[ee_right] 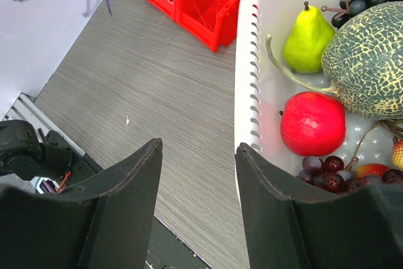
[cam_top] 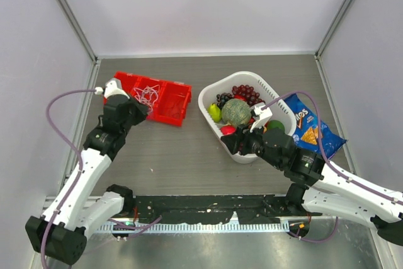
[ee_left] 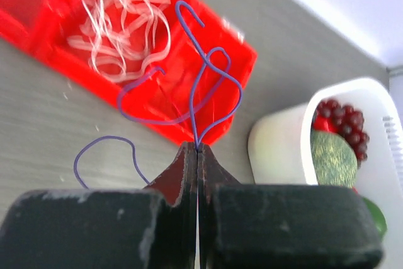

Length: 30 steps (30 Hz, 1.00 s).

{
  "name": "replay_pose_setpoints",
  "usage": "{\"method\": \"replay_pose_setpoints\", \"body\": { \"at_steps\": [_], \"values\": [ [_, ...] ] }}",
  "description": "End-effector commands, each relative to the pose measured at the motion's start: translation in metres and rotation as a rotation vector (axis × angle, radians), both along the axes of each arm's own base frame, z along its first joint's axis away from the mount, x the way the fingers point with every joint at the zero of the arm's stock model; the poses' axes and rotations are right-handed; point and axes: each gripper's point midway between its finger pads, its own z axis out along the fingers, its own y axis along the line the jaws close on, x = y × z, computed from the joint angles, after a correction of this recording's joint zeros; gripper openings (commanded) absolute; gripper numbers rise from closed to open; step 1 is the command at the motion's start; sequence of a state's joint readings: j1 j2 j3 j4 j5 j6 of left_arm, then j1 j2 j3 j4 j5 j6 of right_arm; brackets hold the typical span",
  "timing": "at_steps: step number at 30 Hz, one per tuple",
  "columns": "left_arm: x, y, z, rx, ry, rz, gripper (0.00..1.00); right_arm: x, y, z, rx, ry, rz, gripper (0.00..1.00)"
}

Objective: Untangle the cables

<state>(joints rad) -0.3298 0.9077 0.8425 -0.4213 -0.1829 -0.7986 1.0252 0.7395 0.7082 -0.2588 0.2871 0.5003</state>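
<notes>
Left gripper (ee_left: 198, 148) tight on thin, wiry purple cable (ee_left: 192, 111), loose curly loops

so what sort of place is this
Most likely a robot test cell: plain white walls box in a grey table, a left arm and a right arm are bolted at its near edge, and a red bin of cables sits beside a white basket of fruit.

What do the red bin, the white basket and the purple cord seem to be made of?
Red bin: likely hard moulded plastic, slightly glossy, with straight walls and dividers.
White basket: probably plastic too, smooth, with moulded slots in its wall.
Purple cord: thin, perhaps coated wire; it holds its loops.
</notes>
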Motion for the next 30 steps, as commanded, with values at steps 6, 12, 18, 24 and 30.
{"method": "replay_pose_setpoints", "body": {
  "at_steps": [6,12,18,24,30],
  "values": [
    [0.066,0.074,0.076,0.166,-0.282,0.151,0.0,0.003,0.0,0.014,0.043,-0.026,-0.014,0.55],
    [0.118,0.116,0.065,-0.042,-0.245,0.179,0.0,0.001,-0.006,0.014,0.038,-0.026,-0.022,0.55],
    [0.158,0.142,0.023,-0.27,-0.118,0.166,0.0,-0.001,-0.017,0.023,0.044,-0.057,-0.038,0.54],
    [0.187,0.131,-0.019,-0.475,-0.071,0.104,0.0,0.001,-0.021,0.026,0.027,-0.077,-0.044,0.55],
    [0.201,0.153,-0.045,-0.409,-0.021,0.162,0.0,0.003,-0.023,0.027,0.008,-0.082,-0.057,0.55]
  ]
}}
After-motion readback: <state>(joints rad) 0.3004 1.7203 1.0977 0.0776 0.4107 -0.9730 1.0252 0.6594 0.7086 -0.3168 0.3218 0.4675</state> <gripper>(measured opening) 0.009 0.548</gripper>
